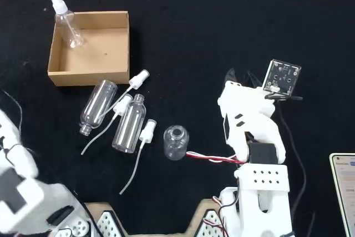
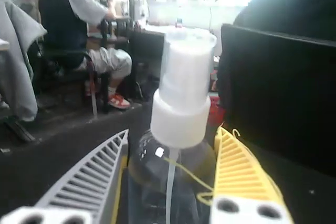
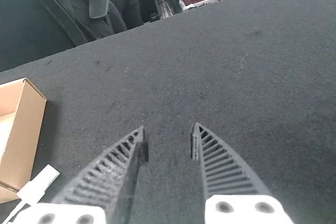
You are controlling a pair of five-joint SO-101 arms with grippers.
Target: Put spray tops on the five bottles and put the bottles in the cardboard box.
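The left gripper (image 2: 173, 134) is clamped on a bottle (image 2: 157, 177), upright between the jaws, a spray top (image 2: 181, 98) fitted on it; the right gripper (image 3: 167, 139) is parted, holding nothing, well above the black table (image 3: 252, 66), well to the right of the box (image 1: 89, 71); in the box's far left corner leans a capped bottle (image 1: 71, 29), its head past the rim; just before the box two bare bottles (image 1: 99, 104) lie side by side, three loose tops (image 1: 138, 79) among them, tubes trailing; to their right a topless bottle (image 1: 176, 141) stands upright, near the right arm (image 1: 252, 131).
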